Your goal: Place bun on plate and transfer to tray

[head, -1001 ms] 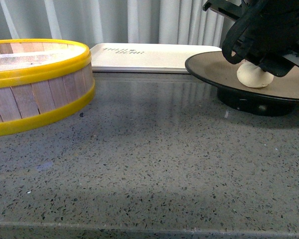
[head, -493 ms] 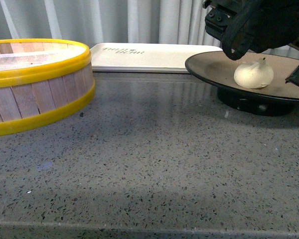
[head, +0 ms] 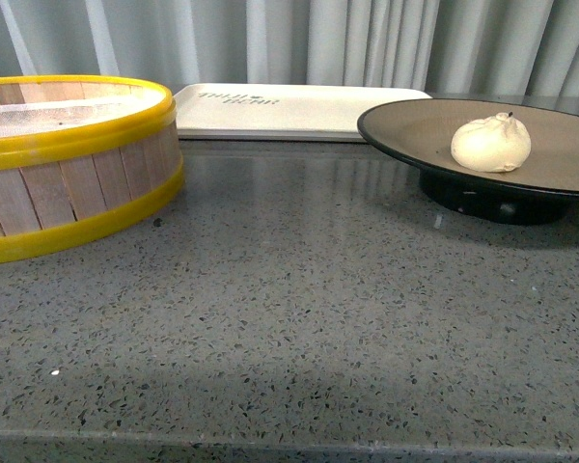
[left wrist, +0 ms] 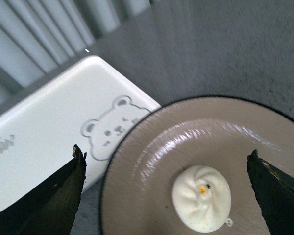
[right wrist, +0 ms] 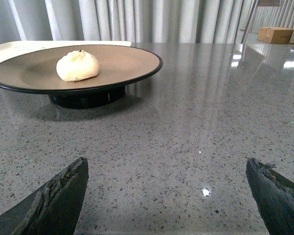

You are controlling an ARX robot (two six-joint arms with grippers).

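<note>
Your left gripper [left wrist: 164,151] is hanging with its black fingers [left wrist: 59,196] spread wide and gripping nothing. It is looking straight down on the small creamy-white steamed bun [left wrist: 201,198] with the pinched, pleated top. The bun is sitting upright and free on the matte tan inside of the wide round black-rimmed plate [left wrist: 152,161], a little off centre. That open spread is likely keeping the pads clear of the soft dough so nothing drags it. Your right gripper [right wrist: 166,160] is waiting low over the speckled grey stone countertop [right wrist: 186,122], its fingers [right wrist: 59,200] likewise parted and empty. It is facing the plate's rim and black pedestal foot from the side, which seems a sensible height for taking the plate by its edge. The flat off-white rectangular plastic tray [head: 289,111] with the printed bear [left wrist: 110,128] is lying just behind the plate, one corner passing under the overhanging rim. Whether they are touching cannot be told. Such closeness is probably keeping the coming carry short. The yellow-rimmed wooden steamer basket [head: 68,164] is standing well apart at the other side. Bun-on-plate is looking finished, while the lift onto the tray is not yet begun.
</note>
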